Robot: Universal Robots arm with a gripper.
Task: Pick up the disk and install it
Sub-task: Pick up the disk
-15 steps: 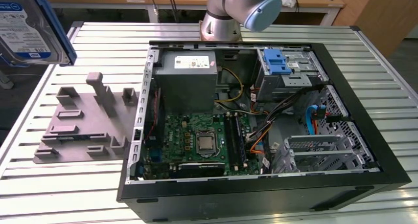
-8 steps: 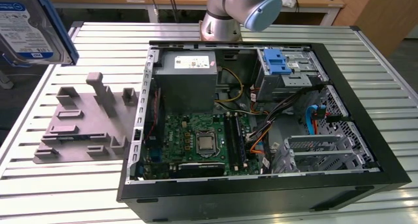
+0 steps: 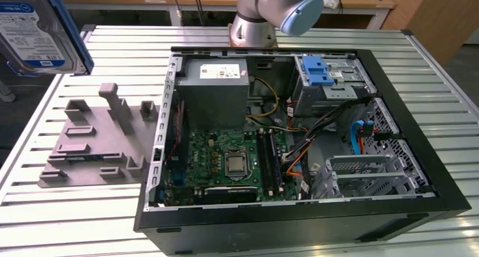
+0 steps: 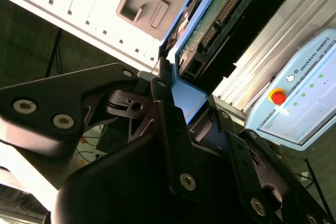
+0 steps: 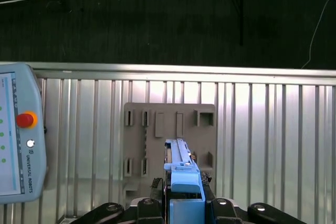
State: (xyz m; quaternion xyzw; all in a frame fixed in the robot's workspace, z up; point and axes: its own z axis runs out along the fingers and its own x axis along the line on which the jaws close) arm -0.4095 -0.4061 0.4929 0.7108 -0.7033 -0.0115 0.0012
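The disk (image 3: 33, 32), silver with a blue-and-white label and a blue bracket, hangs high at the exterior view's far left, above the table. In the second wrist view my gripper (image 4: 184, 98) is shut on it, the black fingers (image 4: 163, 103) clamping the blue bracket (image 4: 189, 100) with the disk's green circuit side (image 4: 210, 24) showing. In the first wrist view the disk (image 5: 181, 166) stands edge-on between the fingers, over the grey fixture (image 5: 168, 129).
An open black computer case (image 3: 419, 173) lies on the slatted metal table (image 3: 67, 212), with a drive bay and blue latch (image 3: 320, 72) at its far right corner. The grey fixture (image 3: 97, 139) sits left of the case. A teach pendant (image 5: 18, 135) lies on the table. The arm's base (image 3: 254, 21) stands behind the case.
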